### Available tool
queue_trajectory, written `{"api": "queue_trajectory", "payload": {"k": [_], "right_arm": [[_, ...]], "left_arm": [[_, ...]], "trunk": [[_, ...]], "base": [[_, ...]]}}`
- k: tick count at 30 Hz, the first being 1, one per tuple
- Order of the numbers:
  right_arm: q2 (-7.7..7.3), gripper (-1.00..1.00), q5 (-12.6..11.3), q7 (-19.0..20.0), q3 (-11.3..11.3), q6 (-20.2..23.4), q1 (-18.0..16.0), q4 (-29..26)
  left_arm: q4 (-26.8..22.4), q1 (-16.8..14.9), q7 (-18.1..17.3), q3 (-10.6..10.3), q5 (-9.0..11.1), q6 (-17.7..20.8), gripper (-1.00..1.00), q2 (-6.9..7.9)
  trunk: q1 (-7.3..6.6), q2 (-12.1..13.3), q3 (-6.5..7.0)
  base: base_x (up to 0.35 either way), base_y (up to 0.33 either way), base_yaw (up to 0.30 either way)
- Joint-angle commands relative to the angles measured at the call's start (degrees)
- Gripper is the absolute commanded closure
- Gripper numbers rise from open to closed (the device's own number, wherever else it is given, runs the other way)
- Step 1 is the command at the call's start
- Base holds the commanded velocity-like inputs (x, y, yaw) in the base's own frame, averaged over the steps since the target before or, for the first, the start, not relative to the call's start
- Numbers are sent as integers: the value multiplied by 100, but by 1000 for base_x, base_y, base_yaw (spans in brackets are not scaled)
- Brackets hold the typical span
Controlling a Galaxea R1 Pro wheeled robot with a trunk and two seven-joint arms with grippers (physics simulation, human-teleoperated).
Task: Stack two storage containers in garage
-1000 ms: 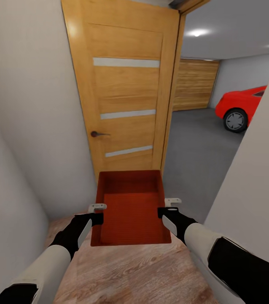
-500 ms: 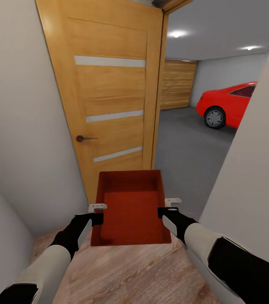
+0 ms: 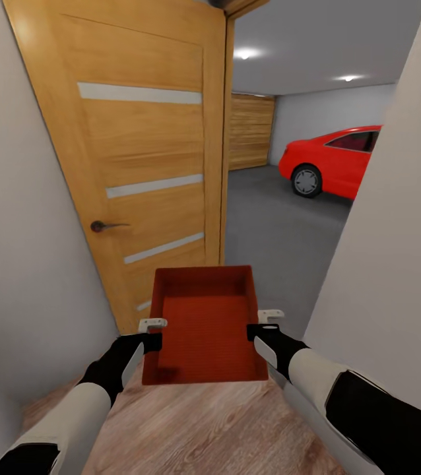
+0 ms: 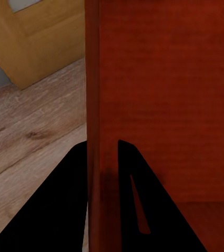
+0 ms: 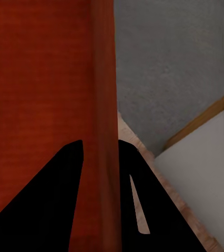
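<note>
Both arms carry one orange-red bin (image 3: 204, 326) above the wood plank floor (image 3: 204, 429): the left fingers (image 4: 102, 178) pinch its left wall, the right fingers (image 5: 99, 181) its right wall. Beyond stands an open wooden door (image 3: 138, 158), then the garage's grey floor (image 3: 270, 224) and a red car (image 3: 332, 161).

Both arms have pale cream forearm shells with black sections at the elbow and black wrists tapering toward the pincers. A small white bracket sits just behind the left gripper (image 3: 152, 324) and the right gripper (image 3: 270, 315). Seen from the wrists, the fingers (image 4: 138, 199) are flat black wedges, the right-hand one in each view marked by a thin slot.
</note>
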Motion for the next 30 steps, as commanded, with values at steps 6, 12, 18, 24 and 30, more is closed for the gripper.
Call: {"api": "queue_trajectory", "payload": {"k": [6, 12, 18, 24, 30], "right_arm": [[-54, 100, 40, -19, -11, -220, -8, -33], [-54, 100, 40, -19, -11, -220, -8, -33], [-54, 100, 40, -19, -12, -220, -8, -33], [-54, 100, 40, -19, -13, -220, -8, -33], [-54, 100, 38, -24, -17, -220, -8, -33]], "left_arm": [[1, 2, 53, -27, 94, 31, 100, 15], [-10, 2, 53, -27, 94, 31, 100, 15], [-14, 2, 60, -27, 94, 31, 100, 15], [-23, 2, 62, -27, 94, 31, 100, 15], [-23, 2, 62, -27, 94, 31, 100, 15]], "trunk": [[4, -12, -12], [4, -12, -12], [4, -12, -12], [4, -12, -12], [4, -12, -12]], "base": [[87, 58, -91], [6, 3, -4], [0, 0, 0], [0, 0, 0], [0, 0, 0]]}}
